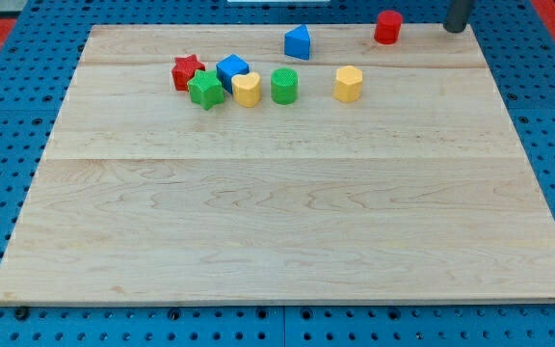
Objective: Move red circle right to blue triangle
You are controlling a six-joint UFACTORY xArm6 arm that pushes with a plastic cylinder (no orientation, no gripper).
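Red circle [387, 27] sits at the view's top edge of the wood board [287, 241], to the view's right of the blue triangle [298, 42] w/ a clear gap between them. My tip [457, 29] is further to the view's right of the red circle, near it but not touching, right at the board's top-right corner. No fingers on this rig, just a bare rod, so nothing to spread or pinch.

Handling, my guess: small hard plastic puck, light, slides easy on smooth wood. Round side wall means an off-centre push will make it roll off the tip sideways. Contact pt should be its right-hand face, dead centre, pushing toward the view's left.

Hard to tell: rod is cut off by the frame top, only the lower stub shows, so can't confirm it's actually touching the board. Red circle is v. close to the board edge.

Other blocks sit in a cluster well to the left, not in the path.
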